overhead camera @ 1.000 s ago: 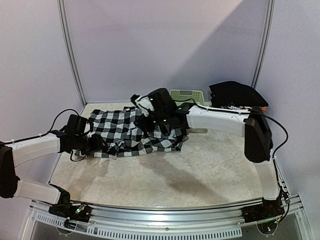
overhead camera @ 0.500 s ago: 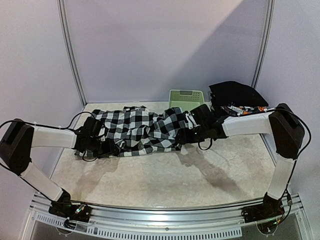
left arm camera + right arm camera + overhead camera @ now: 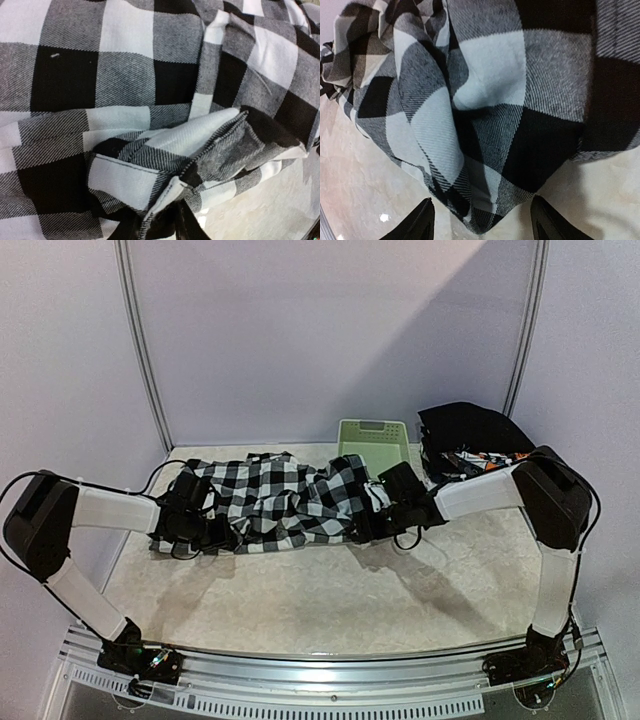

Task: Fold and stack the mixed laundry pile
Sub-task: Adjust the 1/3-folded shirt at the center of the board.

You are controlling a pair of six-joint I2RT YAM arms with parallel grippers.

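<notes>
Basket [image 3: 373,437]: pale green plastic, 12 o'clock on the worktop, at the back wall.
Worktop [image 3: 330,605]: beige, marbled.
Rail [image 3: 330,668]: slotted metal, along the 6 o'clock edge.
Poles [image 3: 143,350]: two, grey, at 10 and 2 o'clock.

The top view looks down over the whole table [image 3: 330,605]. Each wrist view sits close behind its fingers [image 3: 422,222], facing the shirt [image 3: 270,502] ahead, which all share.
</notes>
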